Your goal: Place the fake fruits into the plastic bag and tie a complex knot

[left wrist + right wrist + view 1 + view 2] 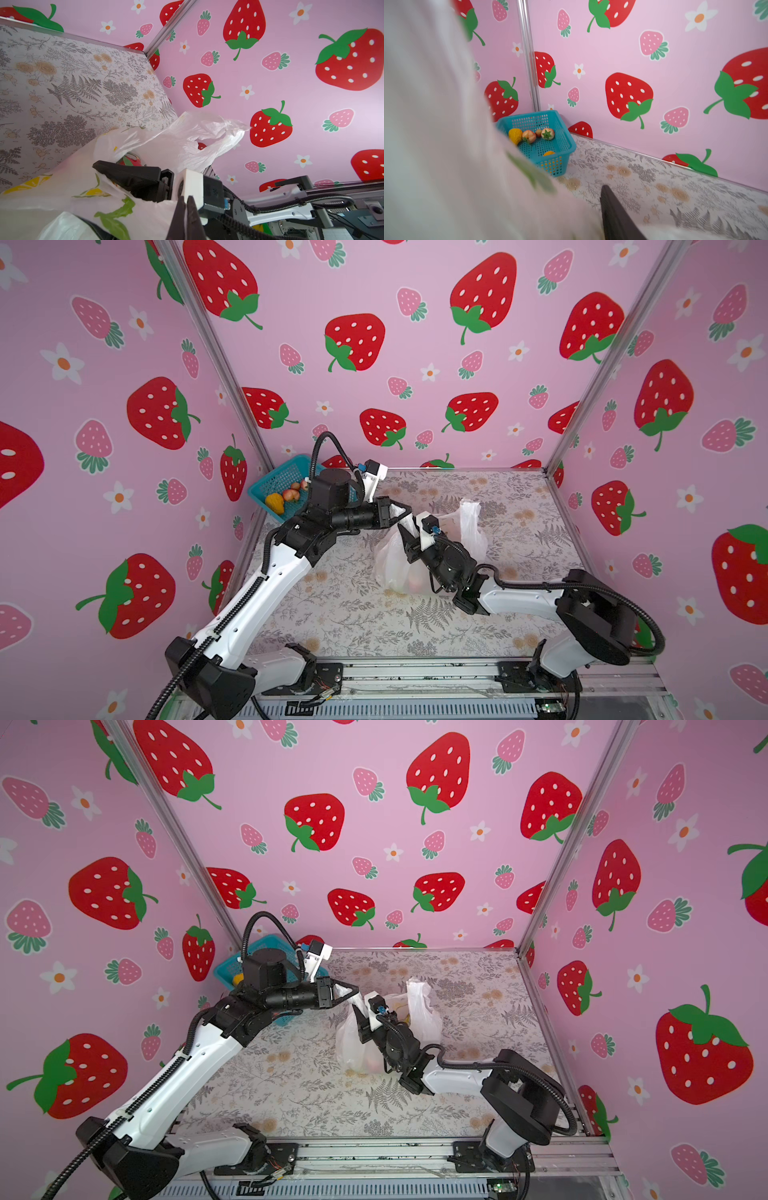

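The bag [388, 564] sits at the centre of both top views on the flowered table [332, 614], with something pinkish showing through its lower right wall. The left gripper [407, 512] is clamped on the bag's film just above and left of the bag's body, and it draws that film up into a taut strip. The right gripper [406, 536] is right below it against the same strip. One of its fingers [612, 209] shows in the right wrist view, and blurred film hides the other, but its jaws are partly apart.

The free handle [471, 514] stands upright at the bag's upper right. Several fruits [515, 135] lie in the basket [550, 164] at upper left, so loading looks unfinished.

This step looks like the right gripper taking a second hold beside the left one. To do it well:
- Hold the left clamp firm and low so the bag stays seated
- Bite into bunched film, not a single layer, which would slip or tear
- Pull apart gently to avoid tipping the contents out
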Controlling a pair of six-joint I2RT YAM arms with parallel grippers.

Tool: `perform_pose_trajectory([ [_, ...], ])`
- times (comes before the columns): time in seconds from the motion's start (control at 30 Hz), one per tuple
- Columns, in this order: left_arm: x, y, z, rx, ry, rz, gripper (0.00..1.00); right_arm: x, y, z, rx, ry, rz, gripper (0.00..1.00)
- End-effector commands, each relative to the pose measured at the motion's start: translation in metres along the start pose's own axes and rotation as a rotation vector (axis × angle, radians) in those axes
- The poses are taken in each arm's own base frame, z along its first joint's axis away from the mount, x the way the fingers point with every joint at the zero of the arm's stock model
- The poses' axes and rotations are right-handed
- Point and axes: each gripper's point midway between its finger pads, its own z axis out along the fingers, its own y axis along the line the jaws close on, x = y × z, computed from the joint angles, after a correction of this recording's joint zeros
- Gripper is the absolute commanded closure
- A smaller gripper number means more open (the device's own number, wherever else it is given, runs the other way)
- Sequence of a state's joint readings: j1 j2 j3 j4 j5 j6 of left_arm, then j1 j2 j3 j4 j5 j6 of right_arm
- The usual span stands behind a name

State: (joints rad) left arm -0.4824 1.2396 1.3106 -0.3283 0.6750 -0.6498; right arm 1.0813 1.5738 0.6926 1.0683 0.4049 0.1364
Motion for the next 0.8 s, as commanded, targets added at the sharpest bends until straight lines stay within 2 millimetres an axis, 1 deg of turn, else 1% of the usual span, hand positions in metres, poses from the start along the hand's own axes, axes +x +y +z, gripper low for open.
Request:
perform_pose_trajectory([
  [0.0, -0.015, -0.024, -0.004, 0.089, -0.041, 0.035, 1.0, -0.014, -0.01, -0.007, 0.055, -0.048, 0.045, 0.54],
  [0.13, -0.014, -0.018, -0.003, 0.068, -0.038, 0.025, 1.0, -0.039, -0.007, -0.009, 0.035, -0.09, 0.032, 0.49],
  [0.2, -0.015, -0.018, -0.003, 0.063, -0.044, 0.018, 1.0, -0.051, -0.002, -0.01, 0.018, -0.111, 0.043, 0.37],
  [0.3, -0.017, -0.016, -0.003, 0.053, -0.053, 0.003, 1.0, -0.066, 0.007, -0.01, -0.003, -0.147, 0.046, 0.23],
  [0.37, -0.017, -0.015, -0.002, 0.051, -0.055, -0.013, 1.0, -0.076, 0.011, -0.008, -0.003, -0.174, 0.048, 0.19],
  [0.43, -0.017, -0.013, -0.001, 0.051, -0.053, -0.029, 1.0, -0.083, 0.009, -0.003, 0.025, -0.19, 0.052, 0.17],
  [0.5, -0.017, -0.013, 0.0, 0.053, -0.053, -0.044, 1.0, -0.082, 0.003, 0.005, 0.084, -0.186, 0.053, 0.17],
  [0.57, -0.017, -0.013, 0.0, 0.057, -0.056, -0.054, 1.0, -0.074, 0.001, 0.014, 0.122, -0.17, 0.045, 0.19],
  [0.67, -0.018, -0.014, 0.0, 0.061, -0.062, -0.065, 1.0, -0.05, -0.002, 0.024, 0.166, -0.128, 0.055, 0.25],
  [0.7, -0.018, -0.015, -0.001, 0.063, -0.063, -0.067, 1.0, -0.038, -0.003, 0.026, 0.179, -0.107, 0.059, 0.28],
  [0.77, -0.019, -0.016, -0.001, 0.066, -0.066, -0.072, 1.0, -0.022, -0.007, 0.026, 0.208, -0.083, 0.067, 0.35],
])
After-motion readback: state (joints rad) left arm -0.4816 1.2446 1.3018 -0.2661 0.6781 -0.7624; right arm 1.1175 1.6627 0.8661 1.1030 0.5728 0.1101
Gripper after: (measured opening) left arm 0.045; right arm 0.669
